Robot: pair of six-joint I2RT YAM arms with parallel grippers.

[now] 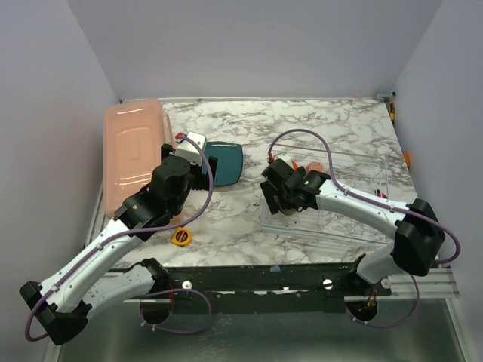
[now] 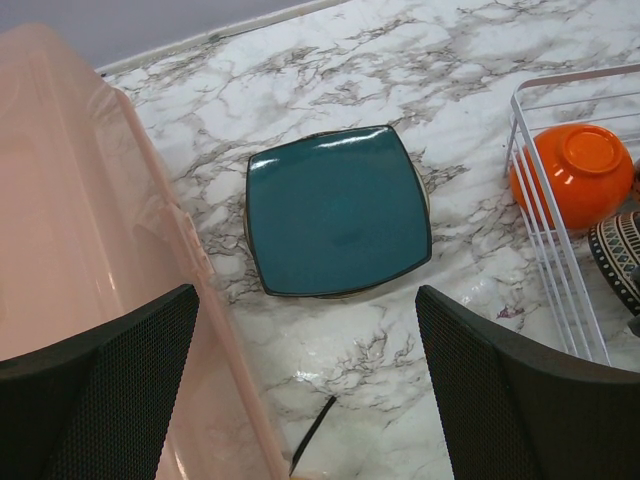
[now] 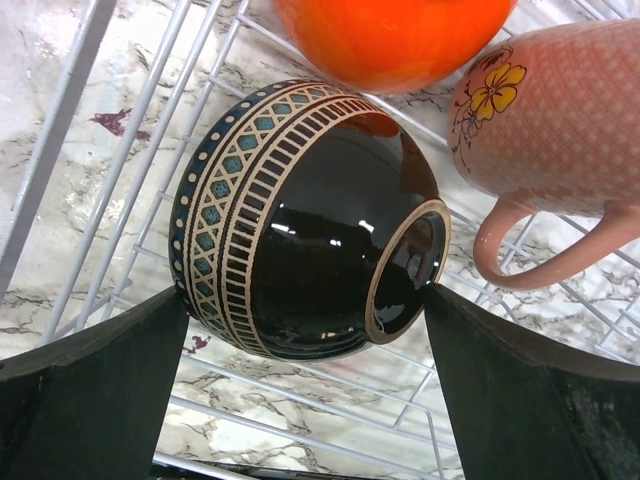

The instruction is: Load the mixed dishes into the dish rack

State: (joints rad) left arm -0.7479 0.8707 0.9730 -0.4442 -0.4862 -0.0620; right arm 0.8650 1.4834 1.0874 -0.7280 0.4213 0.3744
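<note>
The teal plate [image 2: 338, 210] [image 1: 226, 162] lies flat on the marble. My left gripper [image 2: 305, 390] [image 1: 209, 164] hovers open just short of it, beside the pink tub, with nothing between its fingers. In the dish rack [image 3: 130, 200] [image 1: 362, 197] the dark bowl [image 3: 300, 230] with a patterned band lies on its side on the wire grid. My right gripper [image 3: 305, 390] [image 1: 281, 197] stands open around it, one finger at each side. The orange bowl [image 3: 390, 30] [image 2: 575, 175] and the pinkish mug [image 3: 560, 110] with a yellow flower sit in the rack just beyond.
A long salmon-pink tub [image 1: 132, 151] [image 2: 70, 230] runs along the table's left side, close to my left fingers. A small yellow tape measure [image 1: 181, 237] lies near the front edge. Walls close in the table on three sides.
</note>
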